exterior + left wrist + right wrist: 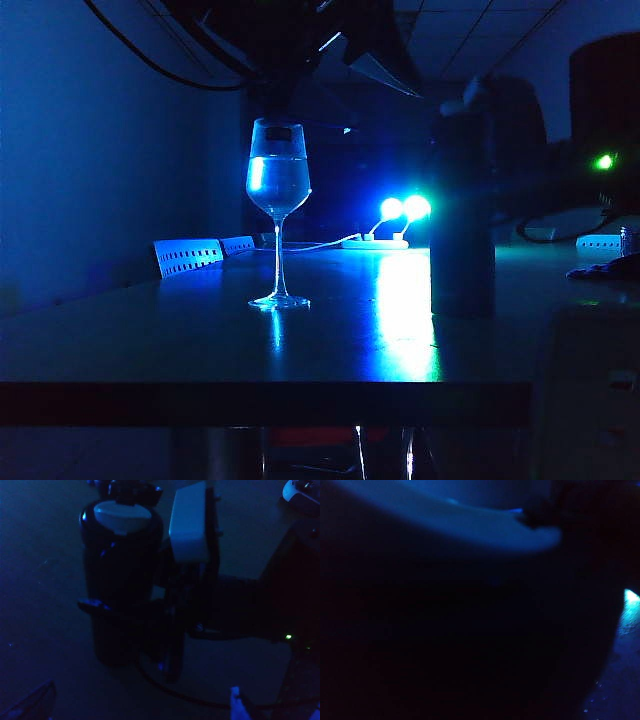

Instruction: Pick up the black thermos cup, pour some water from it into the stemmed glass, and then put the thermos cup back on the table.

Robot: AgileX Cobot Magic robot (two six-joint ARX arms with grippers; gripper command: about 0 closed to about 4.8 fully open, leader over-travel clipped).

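Note:
The black thermos cup (462,225) stands upright on the table (200,340), right of the stemmed glass (278,200), which holds water. In the left wrist view the thermos cup (122,555) shows its pale top, and my right gripper (125,611) is clamped round its body, with one finger (92,605) lying against its side. The right wrist view is filled by the dark thermos cup (445,630) under its pale rim. My left gripper (135,707) hangs open and empty, well short of the thermos cup. The room is very dark.
A power strip with two bright lights (385,238) lies at the back, between glass and thermos cup. Blue perforated pieces (188,256) lie at the back left. A green light (603,161) and small items (600,243) are at the right.

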